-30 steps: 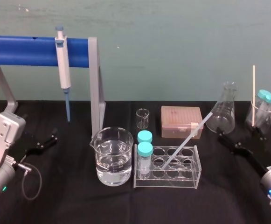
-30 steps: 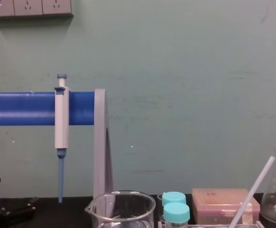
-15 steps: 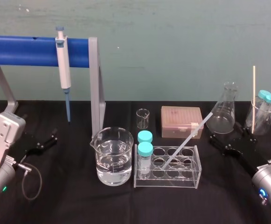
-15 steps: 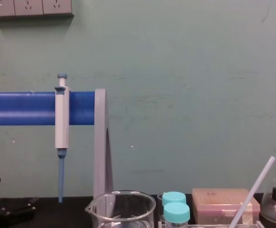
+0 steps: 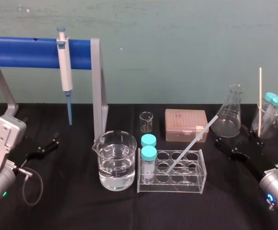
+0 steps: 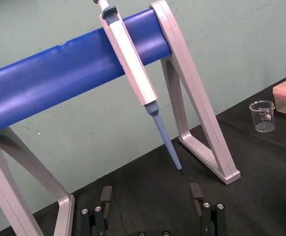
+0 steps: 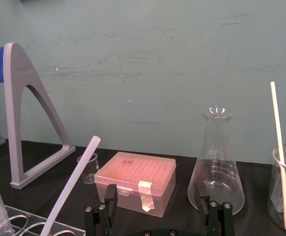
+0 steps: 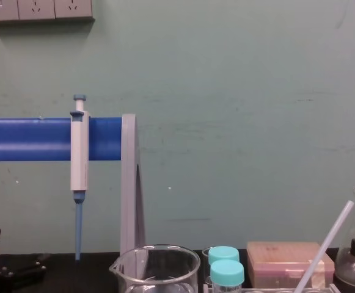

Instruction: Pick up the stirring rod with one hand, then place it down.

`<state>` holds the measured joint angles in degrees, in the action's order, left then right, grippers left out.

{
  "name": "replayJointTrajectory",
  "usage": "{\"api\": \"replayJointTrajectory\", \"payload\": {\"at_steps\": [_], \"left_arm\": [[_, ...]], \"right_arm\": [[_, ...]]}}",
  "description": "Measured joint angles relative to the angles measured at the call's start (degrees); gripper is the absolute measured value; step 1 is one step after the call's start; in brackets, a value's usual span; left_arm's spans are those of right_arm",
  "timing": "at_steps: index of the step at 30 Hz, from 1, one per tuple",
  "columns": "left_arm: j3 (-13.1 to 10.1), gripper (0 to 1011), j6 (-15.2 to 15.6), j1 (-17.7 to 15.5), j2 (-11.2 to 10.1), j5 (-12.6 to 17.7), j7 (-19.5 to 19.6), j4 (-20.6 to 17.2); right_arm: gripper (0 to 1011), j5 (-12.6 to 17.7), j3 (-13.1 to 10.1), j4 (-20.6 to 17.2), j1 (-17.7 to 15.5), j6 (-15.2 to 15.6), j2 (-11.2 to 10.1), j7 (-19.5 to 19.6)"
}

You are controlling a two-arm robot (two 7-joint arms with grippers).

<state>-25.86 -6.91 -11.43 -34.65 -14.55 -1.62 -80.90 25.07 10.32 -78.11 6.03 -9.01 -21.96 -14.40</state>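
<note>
The stirring rod is a thin translucent-white stick leaning in the clear tube rack, its top slanting up to the right toward the flask. It also shows as a slanted rod in the right wrist view and rod in the chest view. My right gripper hovers open just right of the rod's upper end, apart from it; its fingers hold nothing. My left gripper rests open at the far left, its fingers bare.
A water-filled beaker stands left of the rack, with two teal-capped vials at the rack's left end. A pink tip box, small beaker and conical flask stand behind. A pipette hangs on the blue stand. A beaker with a thin stick is far right.
My right gripper has moved left and forward, toward the rod's upper end, mostly in the first half second. The rod and the left arm have stayed put.
</note>
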Motion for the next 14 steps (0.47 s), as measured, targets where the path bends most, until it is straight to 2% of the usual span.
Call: {"api": "replayJointTrajectory", "payload": {"at_steps": [14], "left_arm": [[0.0,1000,0.0,0.0,0.0,0.0,0.0,0.0]], "right_arm": [[1003,0.1,0.0,-0.1,-0.1,-0.1,-0.1,-0.1]]}}
